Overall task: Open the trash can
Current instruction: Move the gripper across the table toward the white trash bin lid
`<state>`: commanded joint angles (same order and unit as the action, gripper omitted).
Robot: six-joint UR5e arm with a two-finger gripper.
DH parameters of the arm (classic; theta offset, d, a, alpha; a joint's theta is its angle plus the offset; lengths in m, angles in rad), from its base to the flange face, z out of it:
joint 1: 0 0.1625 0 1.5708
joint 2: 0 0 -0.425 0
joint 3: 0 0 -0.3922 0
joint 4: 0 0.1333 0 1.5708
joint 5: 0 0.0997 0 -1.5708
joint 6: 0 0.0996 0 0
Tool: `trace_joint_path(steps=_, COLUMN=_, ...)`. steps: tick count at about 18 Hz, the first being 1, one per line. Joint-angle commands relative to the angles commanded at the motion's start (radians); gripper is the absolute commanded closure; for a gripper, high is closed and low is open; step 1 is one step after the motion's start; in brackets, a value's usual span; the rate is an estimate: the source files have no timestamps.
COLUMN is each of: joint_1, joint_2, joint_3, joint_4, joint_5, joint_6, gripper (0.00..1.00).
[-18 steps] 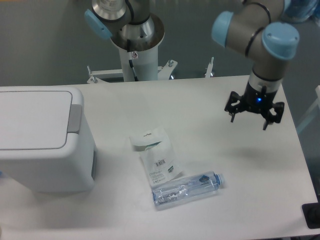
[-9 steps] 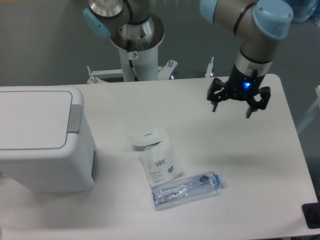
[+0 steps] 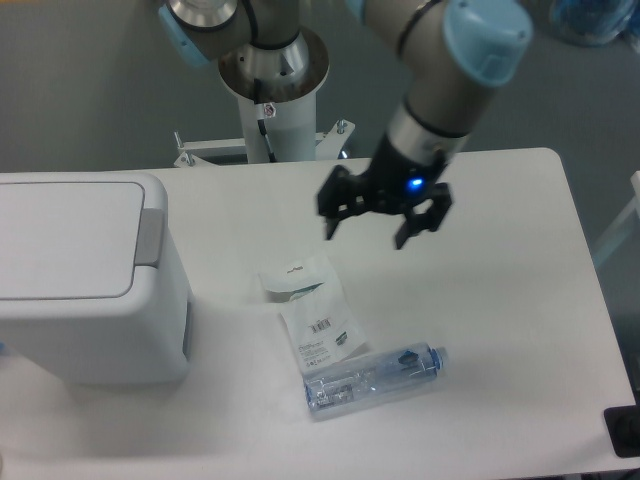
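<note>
You are looking at a robotics lab or test cell, not a home or shop. The evidence: a plain white table (image 3: 500, 330) serves as the work surface, with no domestic furnishing around it. Behind the table's far edge, the arm's white pedestal (image 3: 272, 120) stands on a bolted metal base plate (image 3: 262, 148). Beyond the pedestal, you see grey floor (image 3: 90, 90) and, to the right, a clear blue plastic object. On the table, the items are test props: a white trash can (image 3: 85, 280) at the left end, a white packet (image 3: 312, 308) and a clear plastic bottle (image 3: 372, 378) near the middle.
</note>
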<state>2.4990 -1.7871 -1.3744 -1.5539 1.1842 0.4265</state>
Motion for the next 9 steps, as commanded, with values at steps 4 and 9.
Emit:
trace_joint_path(steps=4, joint_1=-0.052, joint_2=0.017, joint_3=-0.002, joint_4=0.002, joint_5=-0.029, joint_6=-0.089, gripper=0.00)
trace_joint_path(steps=9, joint_1=-0.106, joint_2=0.020, joint_3=-0.006, joint_4=0.054, joint_5=-0.084, joint_6=-0.094, gripper=0.00)
